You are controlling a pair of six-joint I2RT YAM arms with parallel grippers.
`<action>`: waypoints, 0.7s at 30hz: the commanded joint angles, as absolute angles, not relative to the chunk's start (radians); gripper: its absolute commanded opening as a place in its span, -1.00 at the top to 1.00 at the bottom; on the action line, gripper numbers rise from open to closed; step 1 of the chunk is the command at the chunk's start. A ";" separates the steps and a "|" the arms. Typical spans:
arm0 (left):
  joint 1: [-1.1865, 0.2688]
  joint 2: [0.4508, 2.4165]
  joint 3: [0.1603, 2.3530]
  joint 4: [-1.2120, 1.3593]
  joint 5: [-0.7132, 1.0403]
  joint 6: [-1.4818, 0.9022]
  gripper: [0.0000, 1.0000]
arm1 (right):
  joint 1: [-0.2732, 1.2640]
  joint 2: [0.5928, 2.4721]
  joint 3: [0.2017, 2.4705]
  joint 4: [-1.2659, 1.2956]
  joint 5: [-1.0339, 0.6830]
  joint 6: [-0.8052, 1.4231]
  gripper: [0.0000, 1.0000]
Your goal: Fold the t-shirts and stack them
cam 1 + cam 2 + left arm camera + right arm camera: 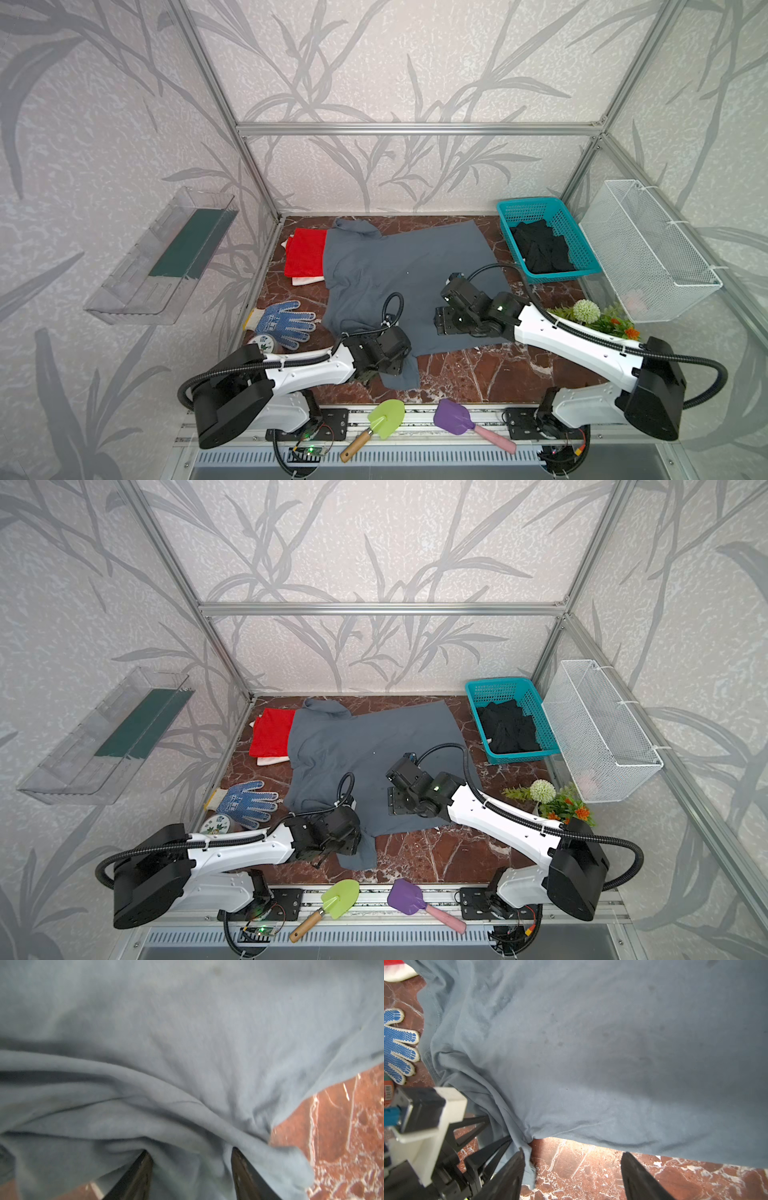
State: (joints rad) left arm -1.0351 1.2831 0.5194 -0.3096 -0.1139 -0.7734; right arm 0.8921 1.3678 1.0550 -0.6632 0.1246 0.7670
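Note:
A slate grey-blue t-shirt point(395, 266) point(361, 746) lies spread over the middle of the marble table. A bright red t-shirt point(305, 253) point(272, 733) sits folded at the back left, its edge under the grey one. A black t-shirt point(540, 247) point(507, 727) is crumpled inside the teal basket point(528, 203). My left gripper point(374, 370) point(190, 1150) is down at the grey shirt's near sleeve, jaws apart with bunched grey cloth point(187, 1043) between them. My right gripper point(442, 328) point(573, 1153) hangs open over the grey shirt's point(591, 1043) near hem.
A blue-and-white dotted glove point(286, 322) and a round tin point(264, 344) lie at the left edge. Artificial flowers point(594, 318) stand at the right, below a white wire basket point(648, 249). A green trowel point(384, 419) and a purple shovel point(455, 417) rest on the front rail.

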 commanded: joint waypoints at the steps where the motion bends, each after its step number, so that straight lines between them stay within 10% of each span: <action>1: -1.104 1.210 0.470 -0.578 -0.081 -0.873 -0.21 | 0.878 1.385 1.106 -0.688 0.108 0.771 -0.47; 11: -1.104 0.681 0.592 -0.883 -0.357 -0.866 -0.27 | 0.806 1.378 1.095 -0.686 0.100 0.675 -0.48; 21: -0.557 1.004 0.846 -0.706 -0.162 -0.531 -0.25 | 0.799 1.379 1.166 -0.704 0.189 0.537 -0.49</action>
State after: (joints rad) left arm -0.6594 0.8803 0.7715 -0.7662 -0.2249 -0.6464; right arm 0.8009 1.3853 1.1172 -0.6857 0.1318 0.6125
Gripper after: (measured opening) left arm 0.634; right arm 0.743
